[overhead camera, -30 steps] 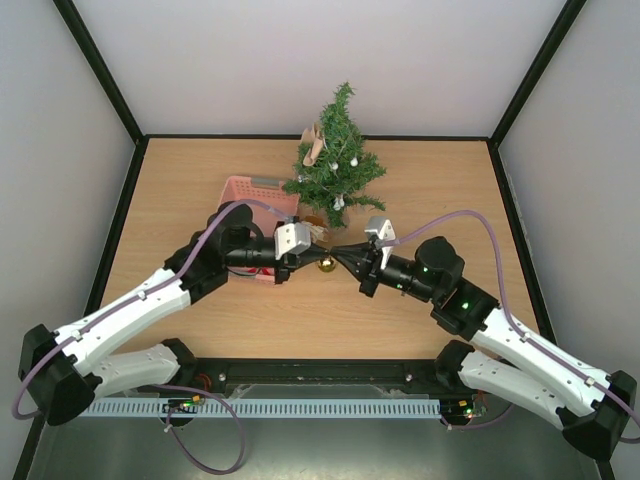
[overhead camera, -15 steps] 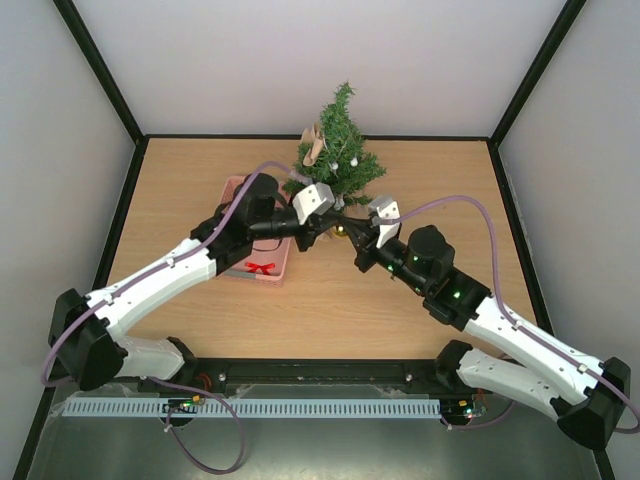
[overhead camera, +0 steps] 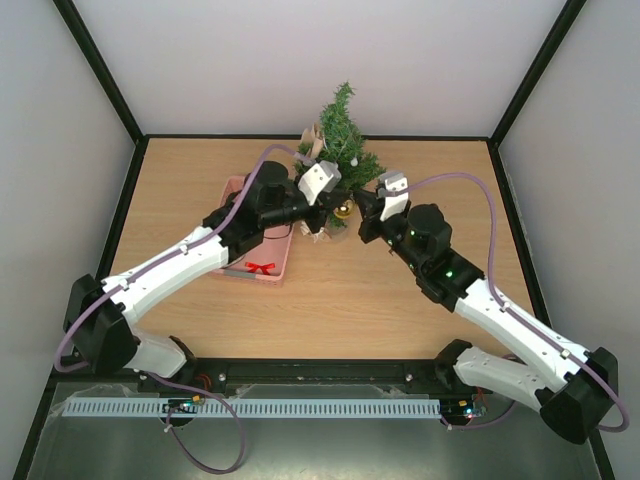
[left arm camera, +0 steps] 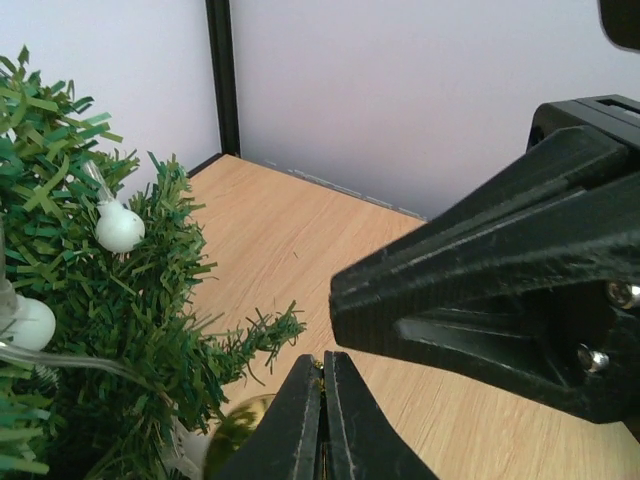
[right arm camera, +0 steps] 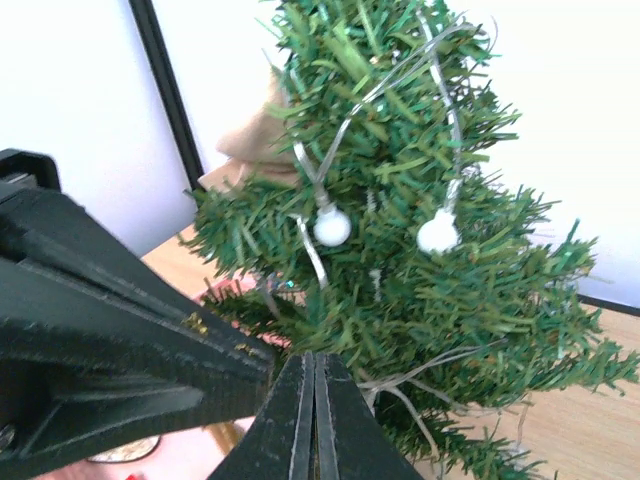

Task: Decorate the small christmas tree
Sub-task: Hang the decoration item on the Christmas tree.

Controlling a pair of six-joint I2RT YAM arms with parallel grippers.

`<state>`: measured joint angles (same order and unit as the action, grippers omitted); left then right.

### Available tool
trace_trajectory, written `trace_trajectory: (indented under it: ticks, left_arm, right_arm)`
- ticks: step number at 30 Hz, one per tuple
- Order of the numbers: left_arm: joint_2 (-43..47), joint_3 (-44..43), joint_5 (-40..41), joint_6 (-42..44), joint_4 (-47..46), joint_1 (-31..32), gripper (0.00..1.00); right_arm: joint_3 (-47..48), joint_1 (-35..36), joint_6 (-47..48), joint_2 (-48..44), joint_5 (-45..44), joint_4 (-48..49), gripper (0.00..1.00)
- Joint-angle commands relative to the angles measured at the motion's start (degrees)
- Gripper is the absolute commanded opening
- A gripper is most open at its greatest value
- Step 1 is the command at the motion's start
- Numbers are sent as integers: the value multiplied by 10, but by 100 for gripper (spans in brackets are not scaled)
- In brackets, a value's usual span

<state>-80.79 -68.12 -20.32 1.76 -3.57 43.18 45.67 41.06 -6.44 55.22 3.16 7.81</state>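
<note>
The small christmas tree (overhead camera: 341, 148) stands at the back middle of the table, strung with white bulbs (right arm camera: 332, 227) and a silver wire. My left gripper (overhead camera: 337, 203) is at its lower front branches, shut on the thin gold string of a gold ball (overhead camera: 344, 210). That ball (left arm camera: 234, 433) hangs just below the jaws, against the needles. My right gripper (overhead camera: 362, 201) faces it tip to tip and is shut (right arm camera: 313, 367); nothing shows between its jaws. The tree's pot is hidden.
A pink basket (overhead camera: 232, 190) lies left of the tree under my left arm, with a red bow (overhead camera: 262, 268) in it. A beige ornament (overhead camera: 315, 142) hangs on the tree's upper left. Black frame posts and white walls close the table's back and sides.
Both grippers, tips together, have carried the gold ball from the middle of the table back to the tree's lower front branches. Both stayed shut.
</note>
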Motion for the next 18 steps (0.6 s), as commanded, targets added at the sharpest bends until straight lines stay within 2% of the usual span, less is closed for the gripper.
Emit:
trace_trajectory:
  ticks: [1, 13, 18]
  left_arm:
    - [-14, -30, 18, -10, -4, 1, 2]
    - [-23, -42, 36, -41, 11, -17, 2]
    - [-19, -46, 16, -50, 15, -28, 2]
  right_arm:
    - [28, -20, -2, 18, 20, 40, 2]
    - [48, -45, 5, 55, 65, 60, 2]
    - [48, -47, 16, 48, 75, 35, 2]
